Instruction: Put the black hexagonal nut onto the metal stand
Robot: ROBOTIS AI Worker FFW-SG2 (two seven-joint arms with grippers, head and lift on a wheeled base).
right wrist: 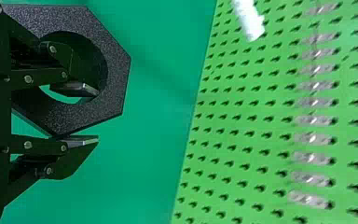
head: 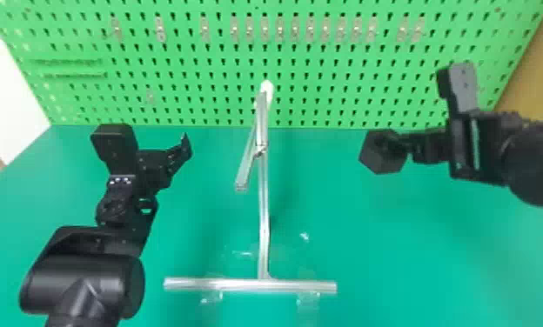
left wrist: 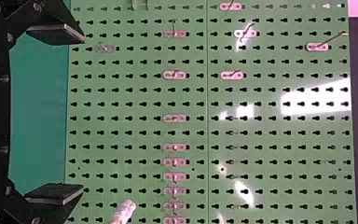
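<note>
The right end effector (head: 397,143) grips the black hexagonal nut (head: 381,160) by its ring, one finger (right wrist: 81,88) within the central hole and the other along the outer edge. The nut is to the right of the metal stand (head: 263,208), well apart from it, above the green desk (head: 414,261). The left end effector (head: 156,157), left of the stand, has its two fingers spread wide. A green pegboard (head: 196,91) stands behind.
</note>
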